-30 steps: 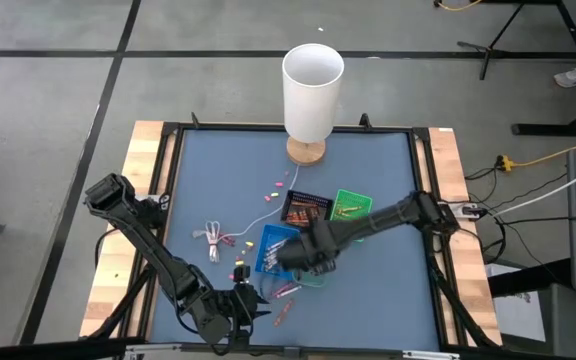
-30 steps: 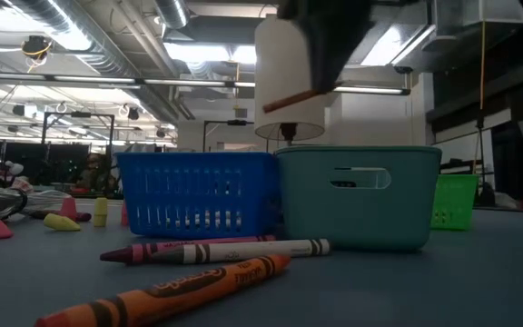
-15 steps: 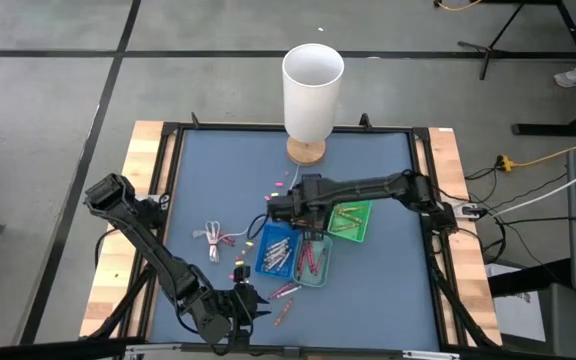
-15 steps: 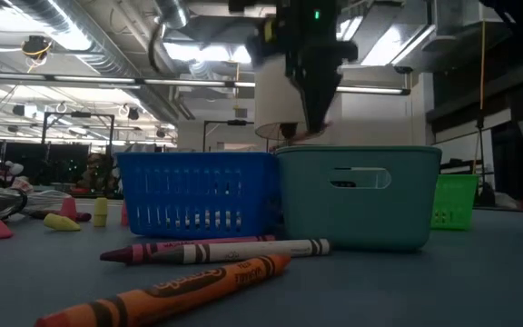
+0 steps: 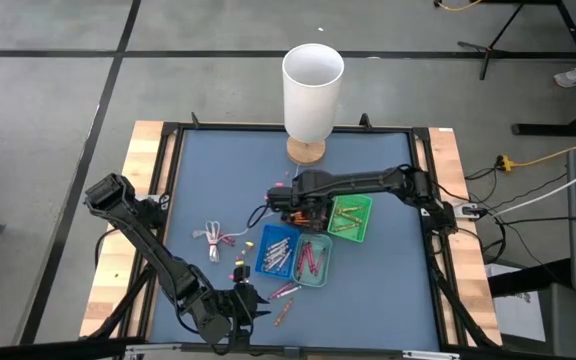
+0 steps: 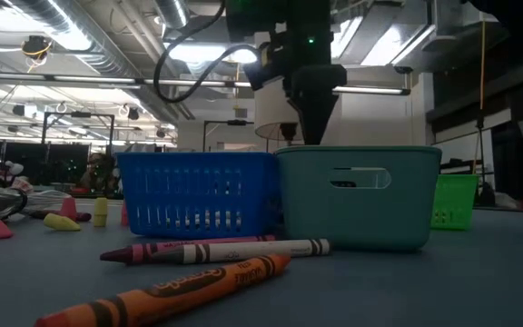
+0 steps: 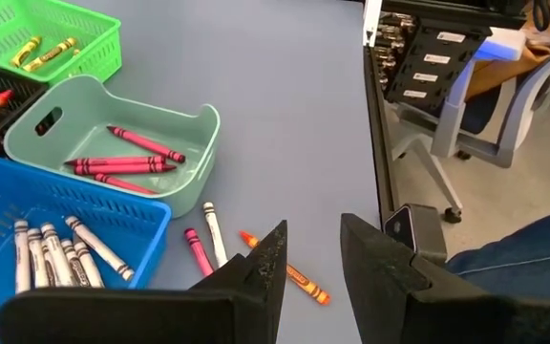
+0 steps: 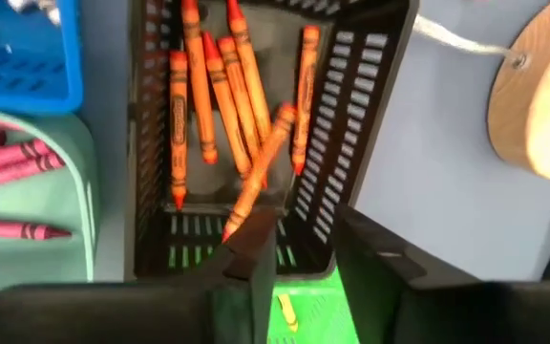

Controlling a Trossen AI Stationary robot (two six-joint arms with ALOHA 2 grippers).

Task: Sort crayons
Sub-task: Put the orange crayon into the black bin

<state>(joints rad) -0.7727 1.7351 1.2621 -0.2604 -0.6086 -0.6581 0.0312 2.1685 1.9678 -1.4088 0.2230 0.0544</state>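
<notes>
My right gripper (image 5: 290, 208) hangs open over the black tray (image 8: 351, 105), fingers pointing down; it also shows in the low view (image 6: 311, 123). Several orange crayons lie in that tray. One orange crayon (image 8: 261, 172) lies slanted across the others, its lower end by one fingertip. The blue tray (image 5: 274, 250) holds white crayons, the teal tray (image 5: 311, 258) red ones and the green tray (image 5: 350, 217) yellow ones. My left gripper (image 7: 308, 263) is open and empty near the table's near edge, above loose crayons (image 7: 208, 247). My right gripper stands open over the slanted orange crayon, whose lower end (image 8: 232, 227) runs up to one fingertip (image 8: 256, 250). I cannot tell whether that finger touches it. The crayon rests on the other crayons in the black tray.
A white cylinder on a wooden base (image 5: 312, 90) stands at the far edge. A white cord with a bundled end (image 5: 213, 240) lies left of the trays. Small pink and yellow pieces (image 5: 240, 243) lie nearby. Loose crayons (image 6: 216, 250) lie near the front.
My right gripper has carried an orange crayon from above the teal tray toward the far edge to the black tray and come down. The crayon no longer shows at its fingertips in the low view and lies in the black tray.
</notes>
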